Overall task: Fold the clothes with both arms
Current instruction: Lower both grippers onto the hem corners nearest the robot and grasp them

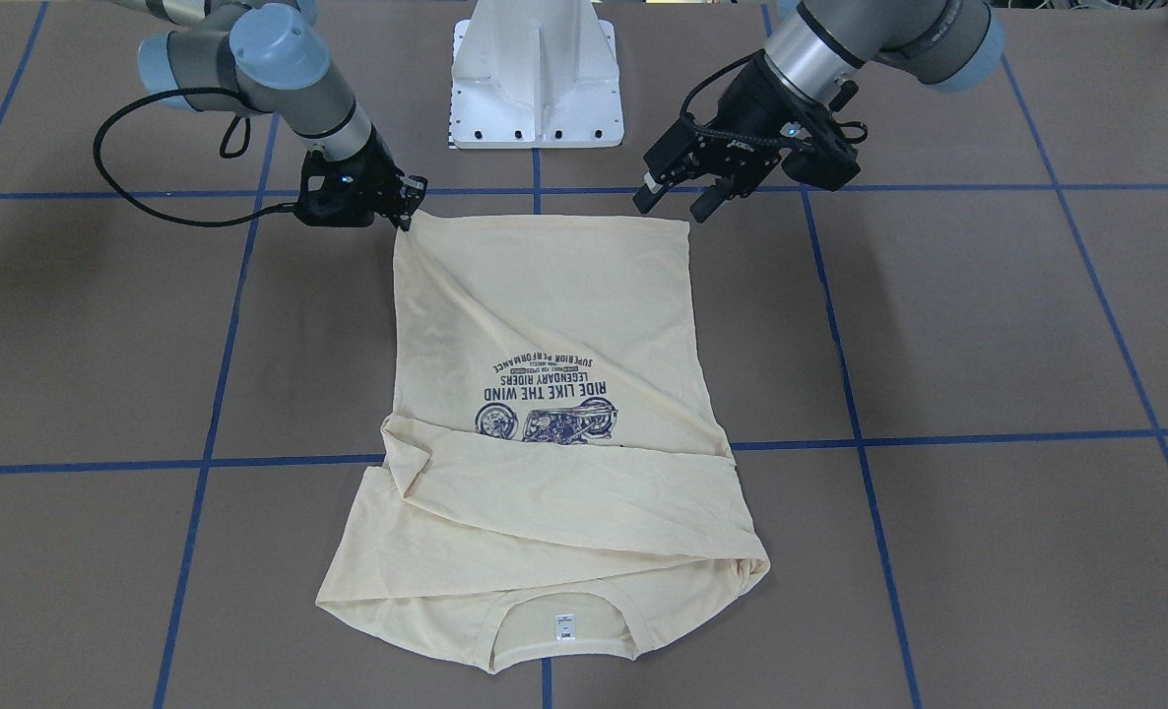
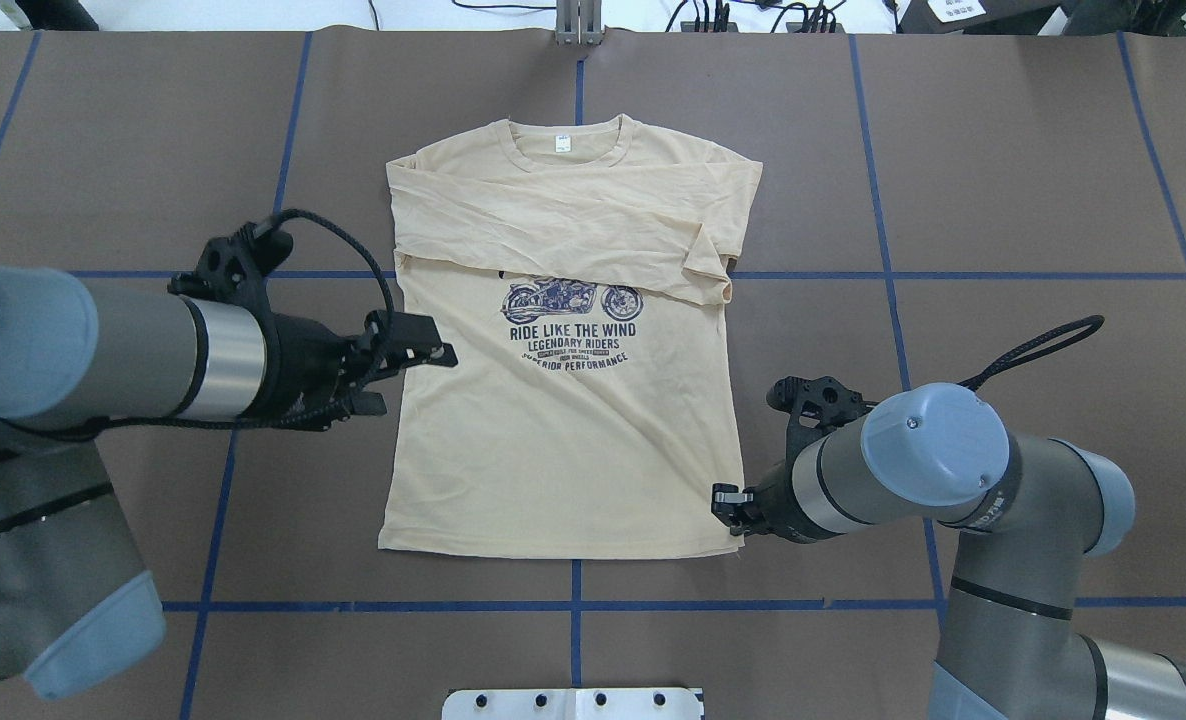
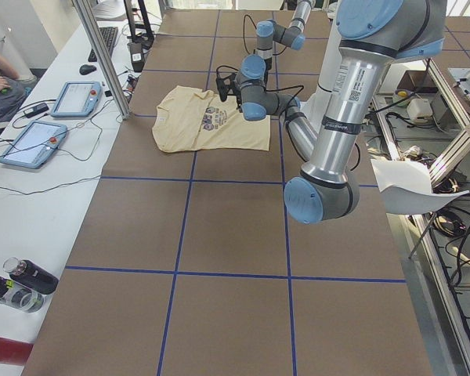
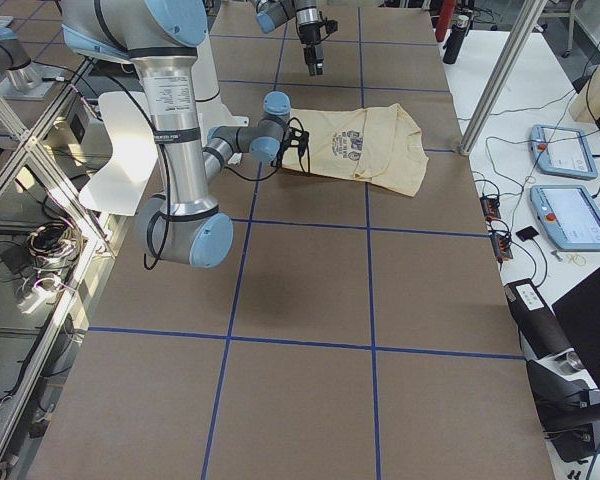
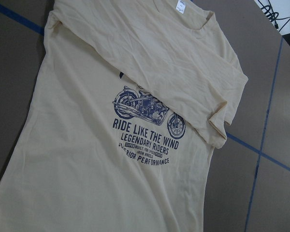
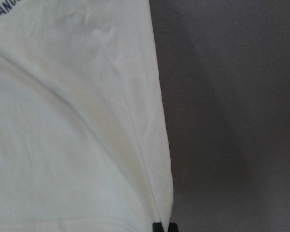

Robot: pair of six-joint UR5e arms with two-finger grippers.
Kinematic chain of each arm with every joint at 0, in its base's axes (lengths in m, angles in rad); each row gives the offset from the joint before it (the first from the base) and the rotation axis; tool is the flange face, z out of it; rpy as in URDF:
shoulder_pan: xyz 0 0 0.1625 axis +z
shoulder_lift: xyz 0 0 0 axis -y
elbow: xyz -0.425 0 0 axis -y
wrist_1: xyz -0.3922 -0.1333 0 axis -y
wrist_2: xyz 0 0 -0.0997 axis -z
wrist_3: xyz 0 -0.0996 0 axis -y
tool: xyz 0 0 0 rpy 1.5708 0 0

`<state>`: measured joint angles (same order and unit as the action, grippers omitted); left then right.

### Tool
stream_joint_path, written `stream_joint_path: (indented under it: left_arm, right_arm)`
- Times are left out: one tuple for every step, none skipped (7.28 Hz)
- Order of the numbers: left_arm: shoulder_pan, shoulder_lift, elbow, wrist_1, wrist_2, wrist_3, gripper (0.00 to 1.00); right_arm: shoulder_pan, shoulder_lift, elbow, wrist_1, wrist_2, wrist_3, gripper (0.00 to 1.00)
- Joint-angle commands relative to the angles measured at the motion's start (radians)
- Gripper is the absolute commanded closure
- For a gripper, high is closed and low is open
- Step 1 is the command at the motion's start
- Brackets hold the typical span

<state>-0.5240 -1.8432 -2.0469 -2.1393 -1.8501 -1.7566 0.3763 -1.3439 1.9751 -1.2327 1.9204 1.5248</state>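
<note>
I see the T-shirt (image 2: 553, 450) lying print-up on the bench (image 2: 953, 200), sleeves folded across its chest. My right pincer (image 1: 409, 205) is pinched closed on one hem corner, lifting it so a crease runs up the cloth. My left pincer (image 1: 678, 202) hangs by the opposite hem corner, jaws spread wide, gripping nothing, clear of the fabric.

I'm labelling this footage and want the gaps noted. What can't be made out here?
T-shirt print, top part: covered by the folded sleeve in overhead, front and left wrist views.
Neck label text: too small everywhere.
Right hand: grip on the hem sits behind its own wrist overhead, and is cut off by the bottom edge in its wrist view.
Left hand: not in its wrist view.
</note>
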Motion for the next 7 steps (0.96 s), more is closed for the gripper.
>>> stream_joint_path:
  left_arm:
    - [0.178, 0.032, -0.086, 0.257, 0.138, -0.029, 0.01]
    - [0.241, 0.027, -0.085, 0.331, 0.199, -0.037, 0.01]
    - [0.272, 0.033, -0.046, 0.332, 0.213, -0.041, 0.02]
    - [0.278, 0.022, 0.018, 0.331, 0.215, -0.037, 0.03]
    - [0.280, 0.022, 0.045, 0.331, 0.218, -0.029, 0.05]
    - [0.280, 0.024, 0.062, 0.332, 0.229, -0.026, 0.06]
    - [0.280, 0.022, 0.074, 0.334, 0.230, -0.006, 0.09]
  right_arm:
    - [0.009, 0.003, 0.066, 0.002, 0.012, 0.000, 1.00]
    - [0.018, 0.006, 0.079, 0.004, 0.031, 0.000, 1.00]
    - [0.018, 0.008, 0.079, 0.004, 0.028, 0.000, 1.00]
    - [0.019, 0.008, 0.079, 0.006, 0.023, 0.002, 1.00]
    - [0.019, 0.008, 0.079, 0.006, 0.020, 0.005, 1.00]
    - [0.021, 0.006, 0.079, 0.006, 0.020, 0.005, 1.00]
    - [0.021, 0.006, 0.077, 0.006, 0.020, 0.005, 1.00]
